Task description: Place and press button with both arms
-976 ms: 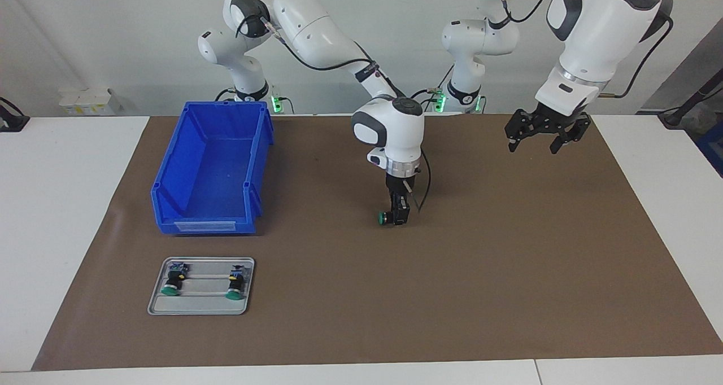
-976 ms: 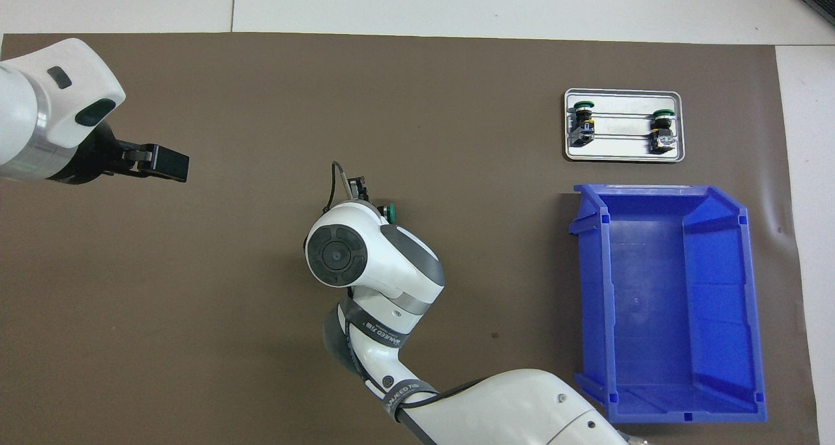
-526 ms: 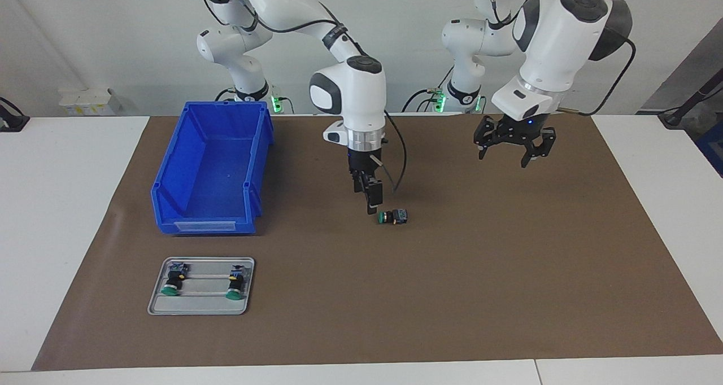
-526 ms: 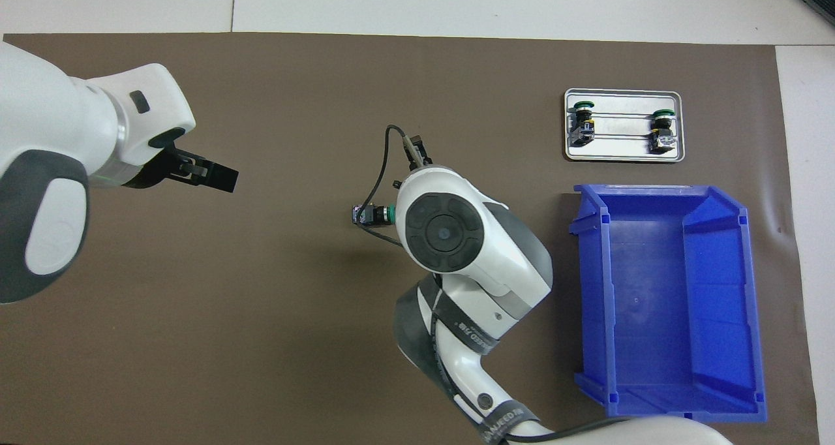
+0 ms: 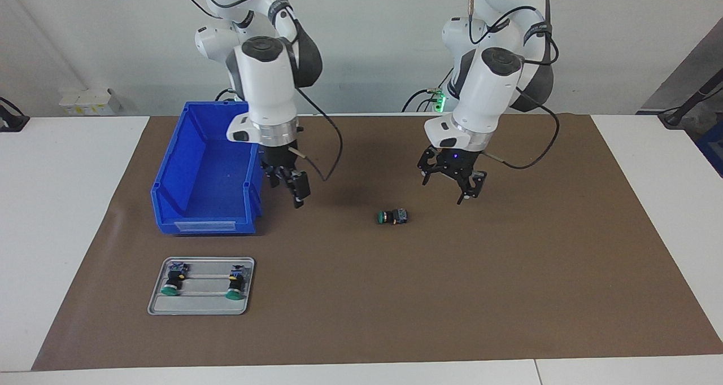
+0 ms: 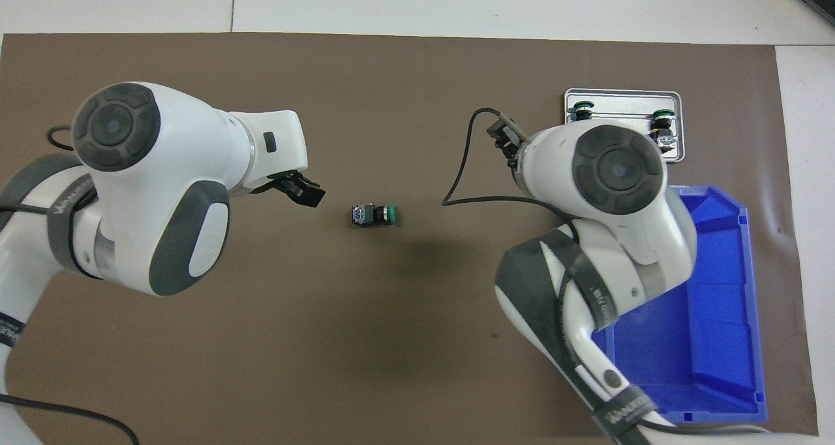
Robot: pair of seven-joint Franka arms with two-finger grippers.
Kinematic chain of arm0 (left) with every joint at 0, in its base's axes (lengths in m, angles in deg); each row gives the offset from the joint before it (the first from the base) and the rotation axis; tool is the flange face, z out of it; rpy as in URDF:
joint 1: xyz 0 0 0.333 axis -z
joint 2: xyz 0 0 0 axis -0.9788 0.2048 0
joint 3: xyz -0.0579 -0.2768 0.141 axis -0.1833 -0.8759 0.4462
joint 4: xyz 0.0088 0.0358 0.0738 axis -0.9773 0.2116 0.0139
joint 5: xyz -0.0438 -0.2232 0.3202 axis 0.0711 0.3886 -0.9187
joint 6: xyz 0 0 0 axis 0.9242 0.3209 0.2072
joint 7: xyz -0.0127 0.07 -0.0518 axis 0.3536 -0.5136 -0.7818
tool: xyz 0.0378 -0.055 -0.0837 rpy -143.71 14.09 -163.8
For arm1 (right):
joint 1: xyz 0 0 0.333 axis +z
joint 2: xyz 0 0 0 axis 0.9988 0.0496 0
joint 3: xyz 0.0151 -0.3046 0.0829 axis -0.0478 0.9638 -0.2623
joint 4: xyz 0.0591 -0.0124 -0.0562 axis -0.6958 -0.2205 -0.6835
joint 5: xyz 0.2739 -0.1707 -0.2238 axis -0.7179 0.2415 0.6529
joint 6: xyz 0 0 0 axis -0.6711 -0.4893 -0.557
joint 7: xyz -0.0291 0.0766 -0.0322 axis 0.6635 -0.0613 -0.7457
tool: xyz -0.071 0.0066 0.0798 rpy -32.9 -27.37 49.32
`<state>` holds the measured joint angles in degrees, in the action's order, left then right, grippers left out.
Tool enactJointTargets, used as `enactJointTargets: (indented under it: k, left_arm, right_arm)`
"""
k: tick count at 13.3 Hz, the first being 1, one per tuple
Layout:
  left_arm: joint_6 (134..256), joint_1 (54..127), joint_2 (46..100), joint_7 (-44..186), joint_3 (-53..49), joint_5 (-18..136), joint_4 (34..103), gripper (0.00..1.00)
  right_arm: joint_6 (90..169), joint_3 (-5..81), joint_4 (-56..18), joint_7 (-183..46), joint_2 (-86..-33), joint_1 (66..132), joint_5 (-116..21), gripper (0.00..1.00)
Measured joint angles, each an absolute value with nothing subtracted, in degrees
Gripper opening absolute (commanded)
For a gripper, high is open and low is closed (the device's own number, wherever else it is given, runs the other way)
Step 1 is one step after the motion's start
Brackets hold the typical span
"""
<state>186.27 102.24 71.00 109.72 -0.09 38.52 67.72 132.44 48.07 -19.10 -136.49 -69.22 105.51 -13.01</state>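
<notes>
right gripper (image 5: 294, 190) hidden overhead, blue bin (image 6: 717, 340) part-covered

This is a robotics lab or test bench. Two white robot arms (image 5: 265, 80) stand at a white table (image 5: 62, 193) covered by a brown mat (image 5: 508, 272), against a bare white wall (image 5: 373, 35). A blue plastic parts bin (image 5: 212, 170) and a small metal tray (image 5: 200, 306) of push-buttons (image 5: 231, 286) sit on the mat, with cables (image 5: 421, 97) and green indicator lights (image 5: 440, 98) at the arm bases.
</notes>
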Motion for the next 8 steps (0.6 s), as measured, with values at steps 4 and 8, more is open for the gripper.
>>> enactJointTargets:
  k: [4, 8]
  left_arm:
    - [190.31, 105.58, 71.32, 120.48, -0.13, 38.75, 71.70, 1.00]
    - [195.93, 110.31, 76.78, 122.85, -0.14, 38.76, 73.61, 1.00]
  right_arm:
    - [122.76, 48.17, -19.02, -110.61, -74.94, 96.80, -14.87, 1.00]
    - [114.97, 48.36, -18.40, -91.97, -78.05, 91.93, -16.01, 1.00]
